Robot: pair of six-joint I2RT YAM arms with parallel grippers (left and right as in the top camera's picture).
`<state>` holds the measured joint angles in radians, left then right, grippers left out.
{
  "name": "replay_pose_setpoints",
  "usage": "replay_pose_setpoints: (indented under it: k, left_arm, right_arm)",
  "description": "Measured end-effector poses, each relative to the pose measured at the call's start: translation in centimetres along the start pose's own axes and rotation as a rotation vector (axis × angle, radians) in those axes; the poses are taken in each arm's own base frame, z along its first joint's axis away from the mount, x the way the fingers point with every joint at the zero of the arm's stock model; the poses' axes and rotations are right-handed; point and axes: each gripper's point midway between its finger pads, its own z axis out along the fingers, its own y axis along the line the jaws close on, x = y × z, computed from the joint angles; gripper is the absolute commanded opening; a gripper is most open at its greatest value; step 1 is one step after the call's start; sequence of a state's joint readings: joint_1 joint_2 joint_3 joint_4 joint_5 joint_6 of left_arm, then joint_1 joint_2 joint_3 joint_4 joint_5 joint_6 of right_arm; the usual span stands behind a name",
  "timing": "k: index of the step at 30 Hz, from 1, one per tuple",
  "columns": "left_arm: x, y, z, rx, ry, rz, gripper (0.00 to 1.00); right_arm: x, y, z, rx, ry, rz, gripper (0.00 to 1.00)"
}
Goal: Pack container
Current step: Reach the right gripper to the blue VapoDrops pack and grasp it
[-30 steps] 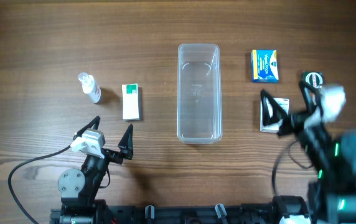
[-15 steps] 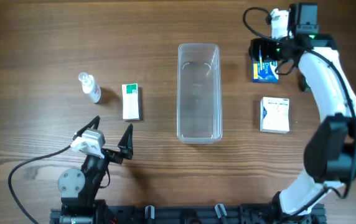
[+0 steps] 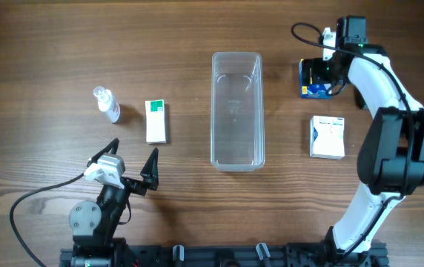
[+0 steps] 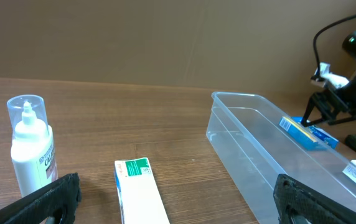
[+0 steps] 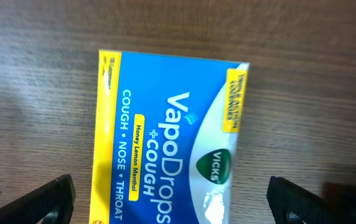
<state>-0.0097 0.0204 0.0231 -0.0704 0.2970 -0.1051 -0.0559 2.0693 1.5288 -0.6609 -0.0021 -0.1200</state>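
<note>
The clear plastic container (image 3: 236, 111) stands empty mid-table; it also shows in the left wrist view (image 4: 271, 162). My right gripper (image 3: 320, 76) is open, right above the blue and yellow VapoDrops box (image 3: 313, 83), its fingers (image 5: 172, 199) on either side of the box (image 5: 165, 137). My left gripper (image 3: 133, 159) is open and empty near the front edge, its fingers (image 4: 178, 199) wide apart. A white and green box (image 3: 156, 121) lies just beyond it, also in the left wrist view (image 4: 139, 193). A small spray bottle (image 3: 107, 104) stands further left and shows in the left wrist view (image 4: 32, 149).
A white box (image 3: 327, 136) lies right of the container. A dark round object (image 3: 362, 98) is mostly hidden behind the right arm at the far right.
The right arm swung from the front right up to the far right, past the white box, and now hovers open over the VapoDrops box. The left arm has not moved.
</note>
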Motion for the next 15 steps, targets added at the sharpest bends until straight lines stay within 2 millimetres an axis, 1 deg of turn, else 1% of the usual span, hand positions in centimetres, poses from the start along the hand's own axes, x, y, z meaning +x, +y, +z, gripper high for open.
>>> replay_pose_setpoints:
  k: [2,11,14,15]
  left_arm:
    - [0.0,0.0,0.0,0.000,0.000,0.000,1.00]
    - [0.0,0.0,0.0,0.000,0.000,0.000,1.00]
    - [0.0,0.0,0.0,0.000,0.000,0.000,1.00]
    - [0.0,0.0,0.0,0.000,0.000,0.000,1.00]
  right_arm:
    - [0.3,0.0,0.6,-0.002,0.014,0.000,1.00]
    - [0.4,0.1,1.0,-0.007,0.018,0.003,1.00]
    - [1.5,0.3,2.7,-0.012,0.060,0.003,1.00]
    - [1.6,0.3,3.0,-0.013,0.064,0.003,0.99]
